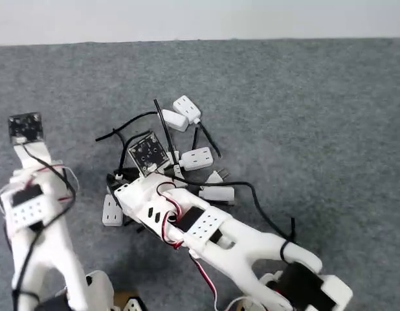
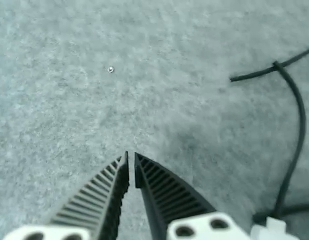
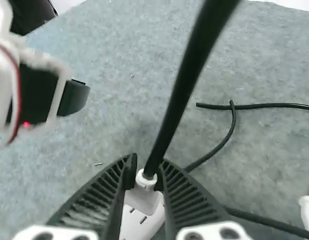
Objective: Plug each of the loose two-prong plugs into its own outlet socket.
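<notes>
Grey mat (image 1: 329, 103) wide around cords (image 1: 162, 123) (right claw (image 3: 145, 162) on block (image 3: 142, 202))

Pile's (image 1: 179, 170) in the middle of the mat (image 1: 316, 97). Far end: the farthest socket (image 1: 187, 108), a second socket (image 1: 175, 120) just beside it on the left. Nearer you, a third socket (image 1: 197, 158); nearer again, a plug (image 1: 217, 193), just beside your right arm (image 1: 245, 243). A fourth socket (image 1: 112, 210) lies at the pile's near left corner. Your right gripper (image 3: 146, 161) is down in the pile's left side, a corded block (image 3: 142, 202) between its fingers (image 3: 109, 195), cord (image 3: 184, 85) rising from it. Your left gripper (image 2: 131, 156) hangs over bare mat, well left of the pile.
</notes>
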You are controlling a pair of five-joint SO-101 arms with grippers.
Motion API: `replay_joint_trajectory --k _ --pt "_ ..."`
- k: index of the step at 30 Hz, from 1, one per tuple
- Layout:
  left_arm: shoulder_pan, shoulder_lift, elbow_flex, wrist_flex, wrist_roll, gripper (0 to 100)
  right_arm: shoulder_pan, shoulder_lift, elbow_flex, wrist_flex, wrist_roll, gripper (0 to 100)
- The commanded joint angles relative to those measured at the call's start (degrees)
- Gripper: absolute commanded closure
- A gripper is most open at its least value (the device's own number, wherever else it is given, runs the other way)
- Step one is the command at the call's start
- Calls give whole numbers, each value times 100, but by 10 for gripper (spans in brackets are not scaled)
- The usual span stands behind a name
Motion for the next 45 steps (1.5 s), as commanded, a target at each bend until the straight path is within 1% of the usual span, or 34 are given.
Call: replay_joint_trajectory --k 1,4,8,15,19,25,34,41,45 --pt "-88 791 -936 273 123 988 -31 75 -70 -391 -79 991" --pt "-105 1169 -1262 378 132 988 -31 242 -281 -207 -88 991" --pt "-97 1143 -1244 360 132 988 -22 690 -633 40 -88 991" --pt "-88 1160 -1244 352 132 988 -31 1051 -932 48 -105 991" --pt "-88 1160 -1244 352 132 988 -145 1112 -1125 136 -563 991" --pt "-97 1169 -1244 352 132 988 -136 1112 -1442 963 -879 991" --pt "-97 1169 -1244 352 132 988 -48 1121 -1442 998 -905 991" --pt "-88 1178 -1244 352 132 988 13 1578 -1749 1033 -905 991" --pt "-88 1178 -1235 352 114 988 40 1578 -1749 1033 -905 991"
